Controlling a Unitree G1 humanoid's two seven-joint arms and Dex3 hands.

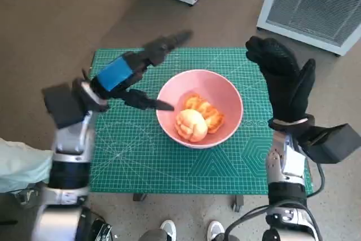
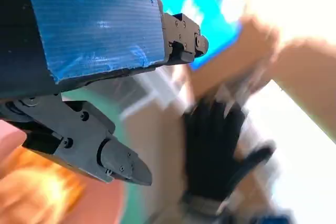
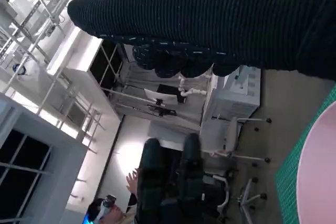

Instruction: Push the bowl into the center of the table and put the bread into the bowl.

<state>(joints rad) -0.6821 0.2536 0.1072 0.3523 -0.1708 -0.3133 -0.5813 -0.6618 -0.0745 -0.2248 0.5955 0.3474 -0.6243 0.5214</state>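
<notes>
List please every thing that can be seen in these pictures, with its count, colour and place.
bowl: one, pink, near the middle of the table.
bread: pale and orange-brown pieces, count unclear, inside the bowl.
mat: one, green with a white grid, covering the table top.
cabinets: two, white, on the floor beyond the table.
shoes: two, white, on the floor at the near table edge.
person: one, dark clothes, far off in the right wrist view.
left hand: black with blue tape, fingers apart, beside the bowl, holding nothing.
right hand: black glove, raised at the bowl's other side, holding nothing.
</notes>
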